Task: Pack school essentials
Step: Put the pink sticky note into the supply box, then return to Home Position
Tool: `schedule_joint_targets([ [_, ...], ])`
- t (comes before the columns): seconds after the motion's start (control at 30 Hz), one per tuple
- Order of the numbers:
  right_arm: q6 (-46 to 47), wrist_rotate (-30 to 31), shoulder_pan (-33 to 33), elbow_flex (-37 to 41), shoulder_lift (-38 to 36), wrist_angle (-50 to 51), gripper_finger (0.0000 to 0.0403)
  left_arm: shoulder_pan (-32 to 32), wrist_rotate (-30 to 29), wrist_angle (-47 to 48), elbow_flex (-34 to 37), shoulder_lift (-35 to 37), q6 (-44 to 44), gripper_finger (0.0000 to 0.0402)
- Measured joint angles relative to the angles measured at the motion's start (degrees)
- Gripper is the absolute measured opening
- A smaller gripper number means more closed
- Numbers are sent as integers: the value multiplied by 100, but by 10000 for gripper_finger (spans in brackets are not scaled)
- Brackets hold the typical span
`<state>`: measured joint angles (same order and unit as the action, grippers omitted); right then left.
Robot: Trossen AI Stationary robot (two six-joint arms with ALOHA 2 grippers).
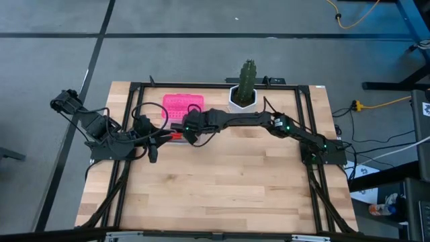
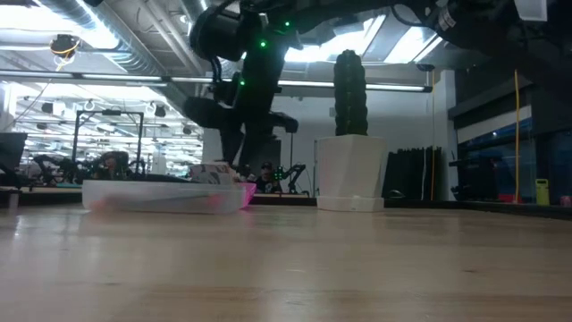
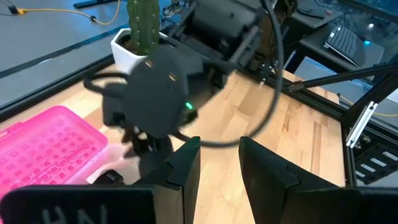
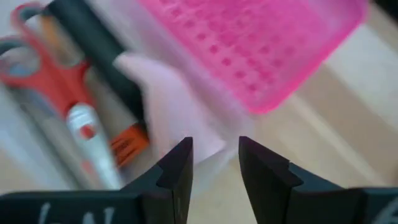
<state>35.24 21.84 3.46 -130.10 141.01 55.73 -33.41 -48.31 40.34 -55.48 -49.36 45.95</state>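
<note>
Right gripper (image 4: 214, 165) hangs over the clear box (image 2: 165, 197) by its pink lid (image 1: 182, 105), fingers spread w/ nothing between, prob. to place or nudge contents. Inside box: red-handled scissors (image 4: 43, 74), pink square pad (image 4: 171, 106), black oblong block (image 4: 99, 56). Left gripper (image 3: 217, 168) waits beside box, also spread.

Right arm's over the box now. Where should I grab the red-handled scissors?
Take the red-handled scissors across the neck just past the loops, coming straight down with the right end effector. They lie flat among other pieces, so the narrow neck probably fits between the fingers better than the wide loops.
</note>
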Motion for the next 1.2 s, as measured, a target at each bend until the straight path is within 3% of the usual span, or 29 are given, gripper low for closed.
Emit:
schedule_joint_targets([
  [0.47,13,-277,-192,28,51,-246,129,0,-2,-2,0,0,-2,105],
  [0.63,35,-657,-218,30,252,-250,129,0,0,0,0,0,-2,105],
  [1.2,-102,-649,-323,-323,269,-483,129,0,-2,-2,0,0,-2,105],
])
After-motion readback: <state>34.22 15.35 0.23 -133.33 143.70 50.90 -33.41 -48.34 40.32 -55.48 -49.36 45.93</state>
